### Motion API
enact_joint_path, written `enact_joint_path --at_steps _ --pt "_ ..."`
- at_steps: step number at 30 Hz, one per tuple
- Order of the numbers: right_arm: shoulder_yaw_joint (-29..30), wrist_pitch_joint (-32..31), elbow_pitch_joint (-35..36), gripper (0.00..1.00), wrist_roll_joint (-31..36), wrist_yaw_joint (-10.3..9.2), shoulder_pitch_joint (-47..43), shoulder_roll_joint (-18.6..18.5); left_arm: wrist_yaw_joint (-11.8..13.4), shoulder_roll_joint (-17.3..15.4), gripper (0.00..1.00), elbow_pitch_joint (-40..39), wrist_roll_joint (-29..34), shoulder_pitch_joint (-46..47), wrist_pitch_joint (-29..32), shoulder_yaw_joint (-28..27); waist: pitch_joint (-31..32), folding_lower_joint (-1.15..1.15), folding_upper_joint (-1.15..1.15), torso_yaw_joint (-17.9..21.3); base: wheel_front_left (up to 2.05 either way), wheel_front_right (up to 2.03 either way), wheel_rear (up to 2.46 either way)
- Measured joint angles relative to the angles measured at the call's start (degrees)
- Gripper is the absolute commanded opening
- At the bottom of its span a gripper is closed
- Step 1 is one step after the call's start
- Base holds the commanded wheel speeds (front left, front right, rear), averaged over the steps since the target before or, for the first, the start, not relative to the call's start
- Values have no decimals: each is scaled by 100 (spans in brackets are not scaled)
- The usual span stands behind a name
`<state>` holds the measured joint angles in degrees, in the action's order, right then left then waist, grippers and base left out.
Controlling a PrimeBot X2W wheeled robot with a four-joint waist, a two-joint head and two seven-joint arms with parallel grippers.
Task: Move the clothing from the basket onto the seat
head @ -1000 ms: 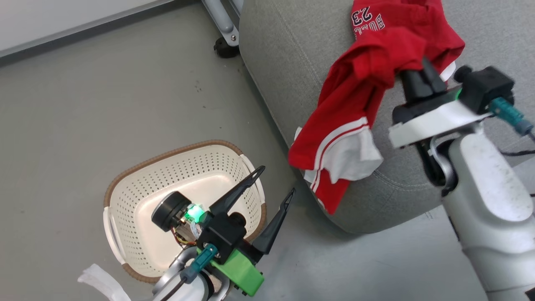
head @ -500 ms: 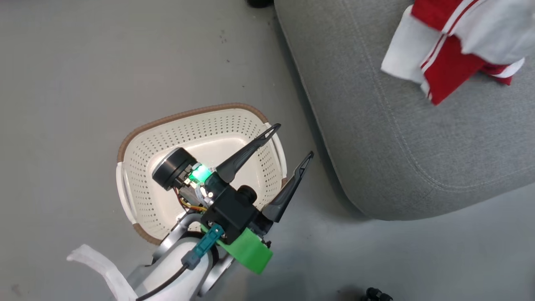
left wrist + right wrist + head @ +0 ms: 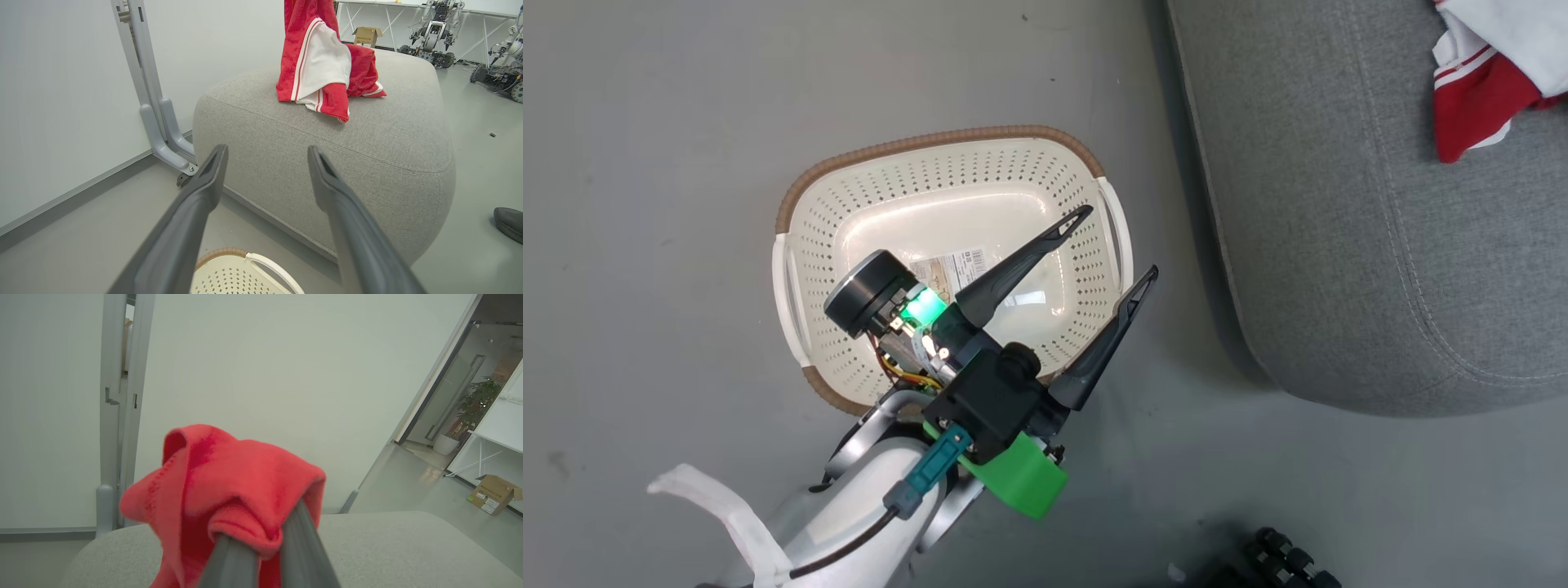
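The placing step is judged to be in hand. The clothing is pinched between the narrowly closed fingers of the right tool, a fold of red fabric bunched over their tips. It is held up over the seat, with its lower, white-trimmed end already touching the grey cushion and its upper part hanging from above. The basket stands on the floor just beside the seat, and its base and label are seen uncovered (so the lifting-out is taken as done).

The left tool is held above the basket with its fingers spread wide and nothing between them.

What the next move calls for is judged to be a lowering of the right tool toward the cushion, well in from the rounded edge, followed by a parting of its fingers so that the fabric is let go. The cloth may cling to the fingertips, so a clean upward withdrawal would be needed.
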<state>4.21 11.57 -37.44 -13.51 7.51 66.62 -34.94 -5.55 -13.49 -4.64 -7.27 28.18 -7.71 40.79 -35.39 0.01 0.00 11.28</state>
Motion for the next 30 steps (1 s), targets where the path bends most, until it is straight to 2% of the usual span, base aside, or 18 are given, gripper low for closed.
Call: enact_joint_path --at_steps 10,12,13,15,21,30 --pt "368 274 -1529 0 -100 1 -672 468 1 -22 100 88 12 103 -20 29 -332 0 0 -104 0 0 0" --pt "479 312 -1670 71 -127 1 -798 559 10 -23 100 103 -20 103 -30 27 -313 0 0 -96 0 0 0" --pt "514 318 -1693 100 -156 1 -841 584 18 -23 100 108 -22 103 -42 25 -302 0 0 -92 0 0 0" --pt "651 335 -1668 100 -210 0 -964 650 52 -24 100 136 -41 103 -47 22 -259 0 0 -82 0 0 0" --pt "1154 343 -828 100 -189 0 -1731 969 147 -35 100 222 -111 64 -129 -18 -50 0 0 -53 0 0 0" --pt "1518 346 615 100 167 0 -3100 1808 396 -24 100 476 -364 -241 -328 -190 499 -1 0 -41 0 0 0"
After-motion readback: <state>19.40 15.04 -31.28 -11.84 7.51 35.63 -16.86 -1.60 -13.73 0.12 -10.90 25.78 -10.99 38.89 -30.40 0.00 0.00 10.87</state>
